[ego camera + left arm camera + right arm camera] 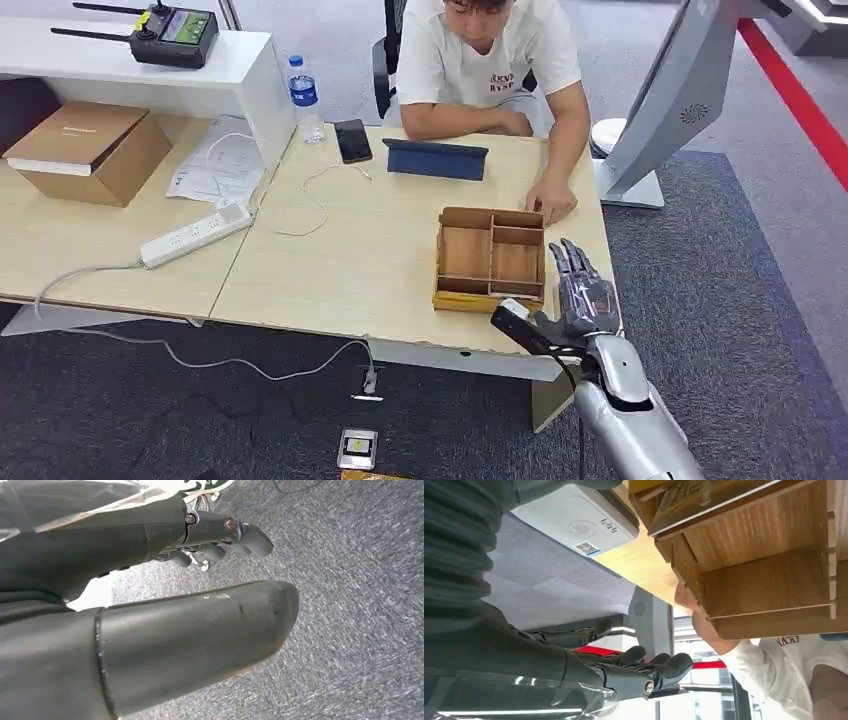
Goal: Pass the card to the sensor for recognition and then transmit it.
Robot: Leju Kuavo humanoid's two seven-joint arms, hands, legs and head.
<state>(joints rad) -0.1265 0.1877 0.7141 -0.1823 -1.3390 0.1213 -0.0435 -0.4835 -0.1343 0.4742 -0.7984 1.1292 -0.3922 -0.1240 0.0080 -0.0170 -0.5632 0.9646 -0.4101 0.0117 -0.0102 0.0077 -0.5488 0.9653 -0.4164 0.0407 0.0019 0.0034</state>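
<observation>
Hovers at the lower right of the head view: right hand, fingers straight and a little apart, nothing in it, thumb jutting toward the frame's left. Sits just beside the right end of the wooden tray on the table.

Shows up in the upper left of the right wrist view: a white sensor with a contactless mark and a small code sticker, jutting out past the table edge next to the tray.

Looks like the card: a flat printed piece in a tray compartment at the top of that view (too partly seen to be sure).

Rests on the tray's far right corner, above centre in the head view: a person's hand.

Hangs over grey carpet in the left wrist view: left hand, fingers extended, thumb out; nothing is closed in them.

Judged from this, hardly begun. Card not yet picked up, not yet shown to the sensor, not yet handed on. Left to do: grasp, present for reading, pass across.
</observation>
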